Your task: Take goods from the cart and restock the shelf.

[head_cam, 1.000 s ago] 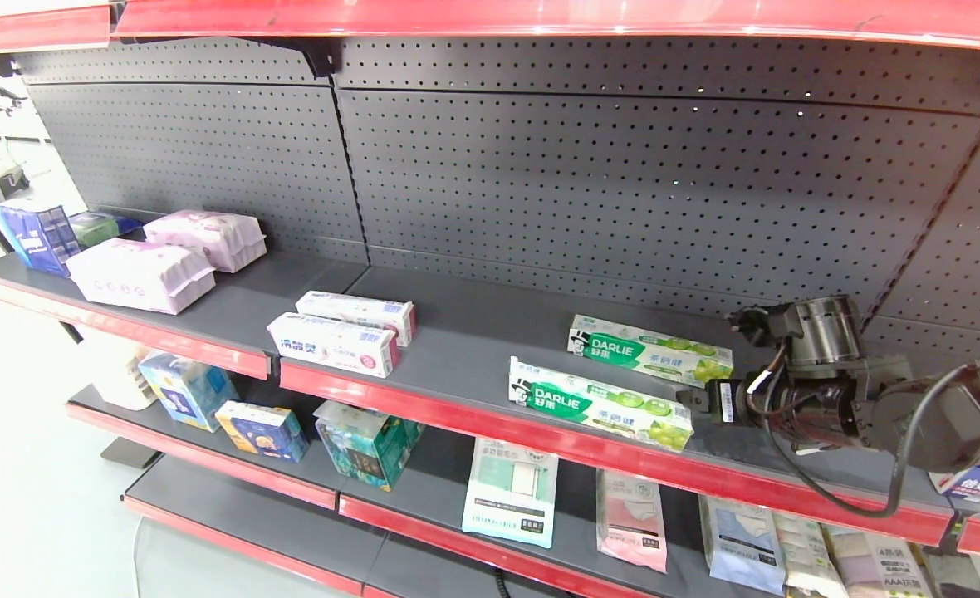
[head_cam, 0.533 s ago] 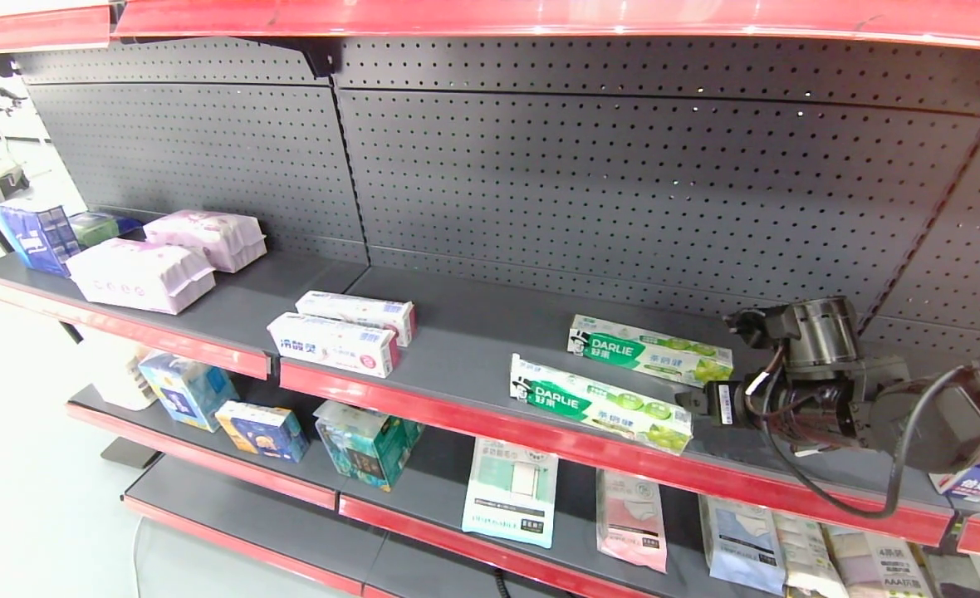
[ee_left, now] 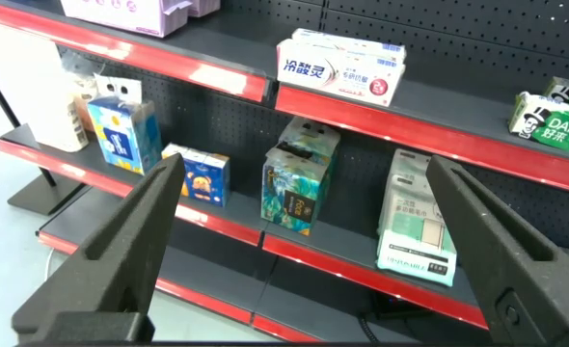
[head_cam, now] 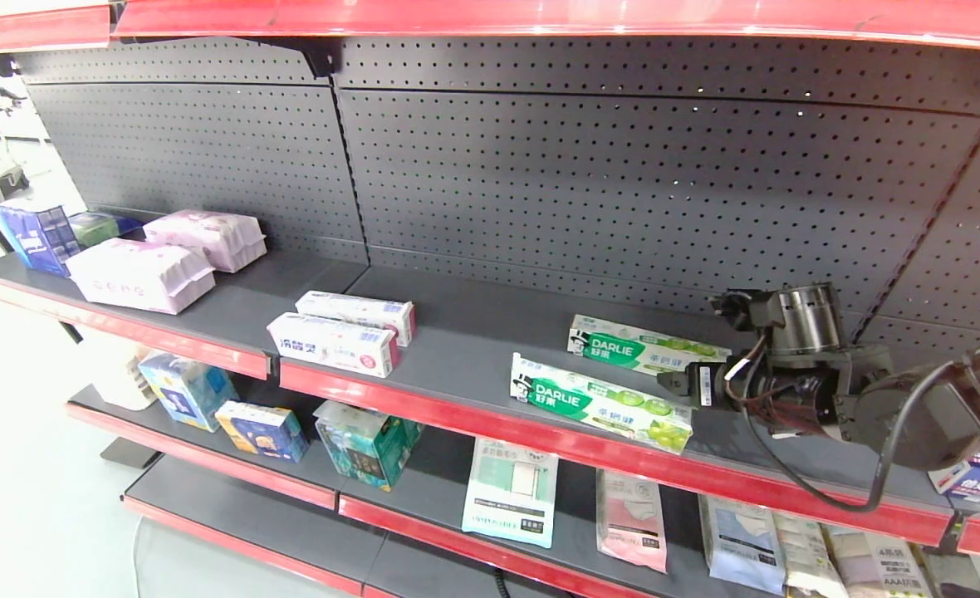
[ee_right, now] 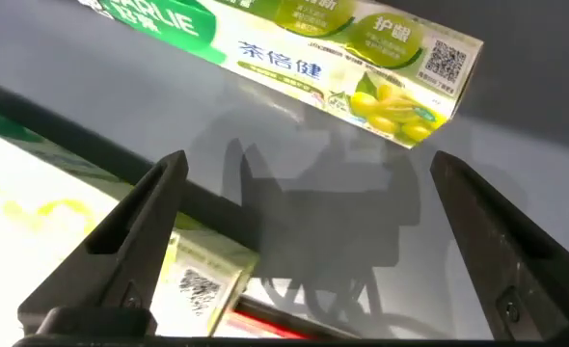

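I am noting that my right hand (head_cam: pixel 674 387) is travelling leftward and slightly upward in the head view over the last second, closing on the right-hand ends of the two green toothpaste boxes at centre right of the frame. Its fingers are standing apart and gripping nothing. In the right wrist view the bare shelf (ee_right: pixel 362 222) is showing between them. The front toothpaste box (head_cam: pixel 602 403) is lying flat along the shelf's red front edge and the rear toothpaste box (head_cam: pixel 648 349) is lying just behind it. Neither box is showing any shift across the frames, and I cannot tell whether a finger is touching the front box's end. I am judging that both goods are already delivered and that the hand is coming in to straighten them, not to grasp. My left hand (ee_left: pixel 304 169) is hanging with its fingers apart, carrying nothing. I am judging the next item from the cart as still outstanding.
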Available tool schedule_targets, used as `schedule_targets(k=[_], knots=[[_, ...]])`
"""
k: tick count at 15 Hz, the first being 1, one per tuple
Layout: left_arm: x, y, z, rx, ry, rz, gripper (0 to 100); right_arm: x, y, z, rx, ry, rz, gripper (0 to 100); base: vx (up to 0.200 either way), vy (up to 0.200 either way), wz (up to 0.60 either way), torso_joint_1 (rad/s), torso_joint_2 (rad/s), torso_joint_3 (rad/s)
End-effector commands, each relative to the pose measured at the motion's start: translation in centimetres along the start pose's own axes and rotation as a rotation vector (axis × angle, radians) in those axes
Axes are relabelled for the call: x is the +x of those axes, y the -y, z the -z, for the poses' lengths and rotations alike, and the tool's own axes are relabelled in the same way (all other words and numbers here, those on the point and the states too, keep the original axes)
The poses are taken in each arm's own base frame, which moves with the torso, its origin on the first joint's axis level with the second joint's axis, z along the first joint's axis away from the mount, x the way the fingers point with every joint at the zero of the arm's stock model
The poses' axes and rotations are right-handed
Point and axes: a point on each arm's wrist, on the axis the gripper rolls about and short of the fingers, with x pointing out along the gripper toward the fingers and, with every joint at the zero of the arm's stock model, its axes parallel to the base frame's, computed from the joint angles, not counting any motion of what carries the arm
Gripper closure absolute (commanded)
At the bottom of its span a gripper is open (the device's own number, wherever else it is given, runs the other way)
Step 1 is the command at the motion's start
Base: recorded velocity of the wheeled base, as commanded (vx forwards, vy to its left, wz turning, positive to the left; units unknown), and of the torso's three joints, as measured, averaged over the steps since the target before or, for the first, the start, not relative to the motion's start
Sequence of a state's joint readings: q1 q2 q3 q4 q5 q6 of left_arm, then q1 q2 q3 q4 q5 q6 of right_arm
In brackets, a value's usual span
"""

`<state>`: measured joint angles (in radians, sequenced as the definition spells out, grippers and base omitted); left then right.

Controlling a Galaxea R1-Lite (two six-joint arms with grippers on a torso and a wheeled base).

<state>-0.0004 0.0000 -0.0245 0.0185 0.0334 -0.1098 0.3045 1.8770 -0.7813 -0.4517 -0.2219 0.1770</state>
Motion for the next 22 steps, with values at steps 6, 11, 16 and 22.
schedule_targets(k=[6,11,16,22], knots=[[0.0,0.0,0.0,-0.001,0.000,-0.001,0,-0.8,-5.2,0.6,0.062,0.039,-0.001,0,0.000,0.000,0.00,0.000,0.00,0.000],[0.0,0.0,0.0,-0.001,0.000,-0.001,0,0.9,-6.2,-0.1,0.086,0.061,0.014,0,0.000,0.000,0.00,0.000,0.00,0.000],[0.0,0.0,0.0,0.001,0.000,-0.001,0,2.1,-6.8,-0.2,0.078,0.052,0.007,0,0.000,0.000,0.00,0.000,0.00,0.000],[0.0,0.0,0.0,-0.001,0.000,-0.001,0,2.3,-6.8,0.2,0.027,0.034,-0.002,0,0.000,0.000,0.00,0.000,0.00,0.000]])
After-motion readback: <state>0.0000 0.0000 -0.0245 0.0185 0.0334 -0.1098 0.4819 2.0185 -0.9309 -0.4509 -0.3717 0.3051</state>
